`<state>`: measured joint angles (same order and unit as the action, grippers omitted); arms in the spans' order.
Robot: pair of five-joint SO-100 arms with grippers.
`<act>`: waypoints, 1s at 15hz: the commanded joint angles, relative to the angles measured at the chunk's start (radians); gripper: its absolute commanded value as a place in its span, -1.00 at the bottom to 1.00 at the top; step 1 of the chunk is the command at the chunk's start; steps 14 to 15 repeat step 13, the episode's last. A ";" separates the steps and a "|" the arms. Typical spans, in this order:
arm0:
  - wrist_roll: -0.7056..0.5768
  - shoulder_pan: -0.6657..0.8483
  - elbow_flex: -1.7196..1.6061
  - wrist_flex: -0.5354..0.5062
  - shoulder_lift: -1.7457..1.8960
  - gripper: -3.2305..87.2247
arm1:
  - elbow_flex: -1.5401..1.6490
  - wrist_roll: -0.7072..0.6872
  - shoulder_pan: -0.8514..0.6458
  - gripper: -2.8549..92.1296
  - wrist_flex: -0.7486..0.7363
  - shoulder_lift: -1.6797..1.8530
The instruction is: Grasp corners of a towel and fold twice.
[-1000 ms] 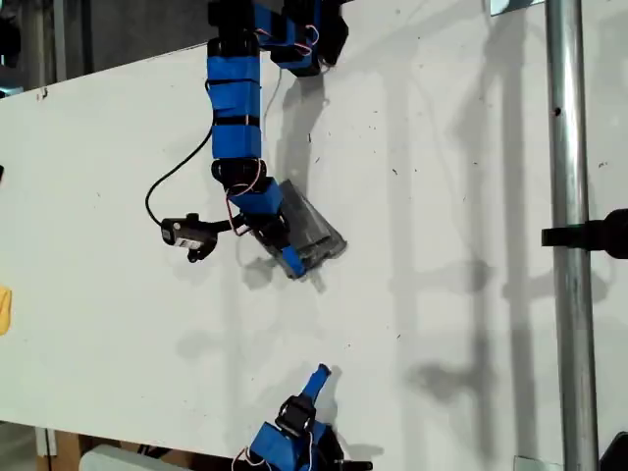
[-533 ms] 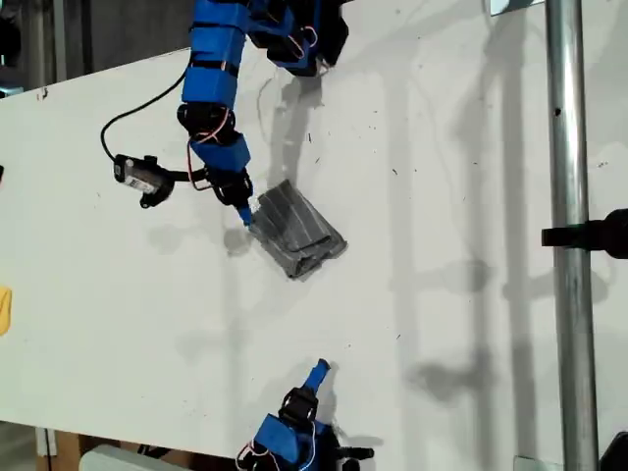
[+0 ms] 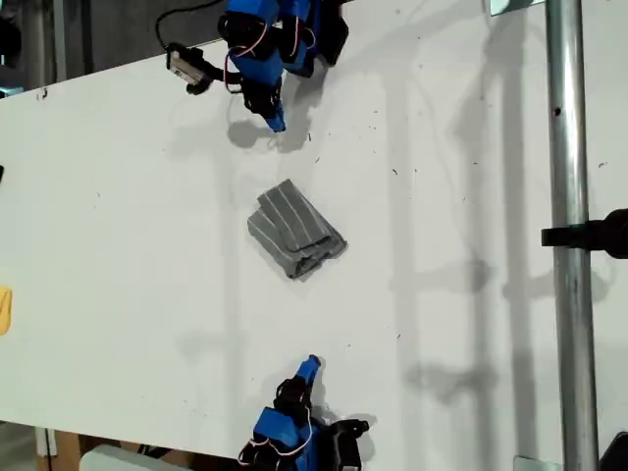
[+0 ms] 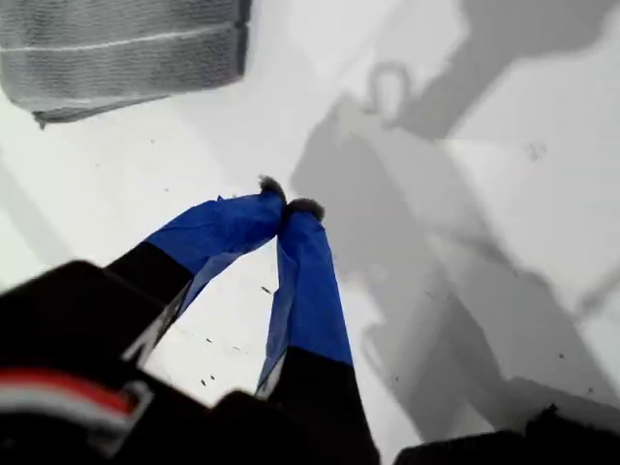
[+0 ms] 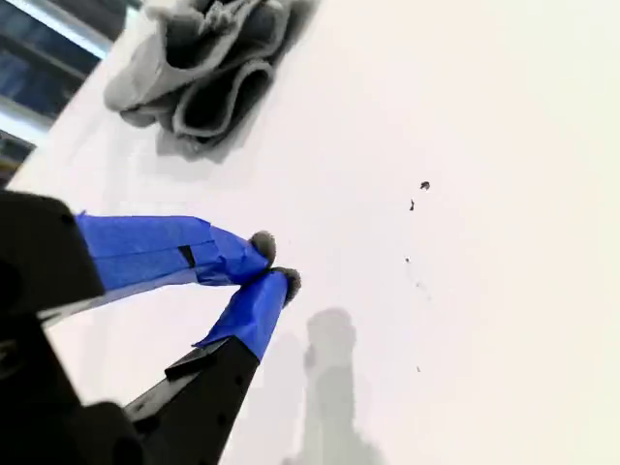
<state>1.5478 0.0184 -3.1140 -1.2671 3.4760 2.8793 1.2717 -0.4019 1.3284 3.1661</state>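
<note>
The towel lies folded into a small grey striped bundle near the middle of the white table. Its corners are tucked into the folds and I cannot pick them out. My first gripper hangs near the table's far edge, well apart from the towel, shut and empty. The first wrist view shows its fingertips touching with the towel's flat folded edge beyond. My second gripper sits at the near edge, also shut and empty, facing the towel's layered open end.
A vertical metal pole with a black clamp stands at the exterior view's right. A yellow object shows at that view's left edge. A small camera on a cable hangs beside the first arm.
The first arm has let go of the folded towel and drawn back to the table's far edge. The towel stays in place. The second gripper has shifted slightly.
</note>
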 commanded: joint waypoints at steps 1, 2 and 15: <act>-0.135 0.009 -0.003 -0.031 0.002 -0.90 | 0.014 0.170 -0.011 -0.84 0.129 0.118; -0.397 0.005 -0.003 -0.031 0.002 -0.90 | 0.012 0.170 -0.014 -0.84 0.129 0.121; -0.577 0.005 -0.005 -0.028 0.003 -0.90 | 0.012 0.170 0.002 -0.84 0.129 0.121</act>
